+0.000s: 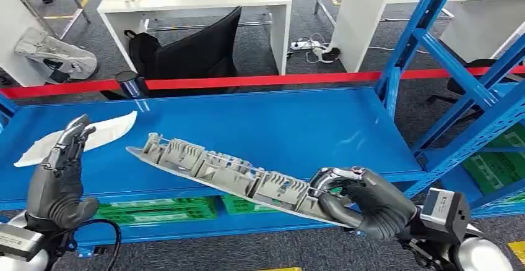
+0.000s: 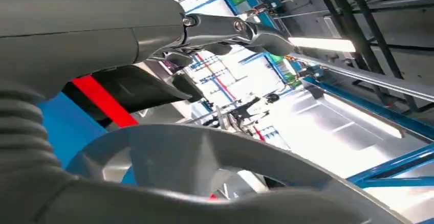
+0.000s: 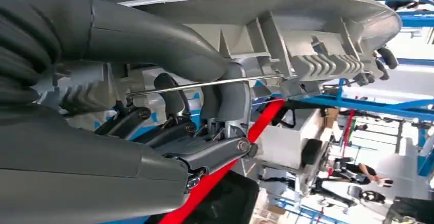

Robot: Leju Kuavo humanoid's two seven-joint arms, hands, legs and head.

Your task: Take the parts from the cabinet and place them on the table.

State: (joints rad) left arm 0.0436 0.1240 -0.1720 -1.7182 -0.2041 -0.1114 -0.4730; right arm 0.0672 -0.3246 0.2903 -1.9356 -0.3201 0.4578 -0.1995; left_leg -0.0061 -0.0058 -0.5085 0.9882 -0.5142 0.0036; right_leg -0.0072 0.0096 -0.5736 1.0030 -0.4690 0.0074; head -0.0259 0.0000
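A long grey ribbed plastic part (image 1: 216,169) hangs tilted over the front edge of the blue cabinet shelf (image 1: 260,122). My right hand (image 1: 365,203) grips its near end, and the right wrist view shows fingers (image 3: 225,98) wrapped around the same grey part (image 3: 286,24). A flat white part (image 1: 80,138) lies on the shelf at the left. My left hand (image 1: 59,178) is raised in front of it, fingers straight and apart, holding nothing. In the left wrist view the left hand (image 2: 153,35) is also empty.
Blue shelf uprights and braces (image 1: 433,54) stand at the right. Green crates (image 1: 161,209) sit on the lower level. A red barrier tape (image 1: 247,80) runs behind the shelf, with white desks and a black chair (image 1: 198,51) beyond it.
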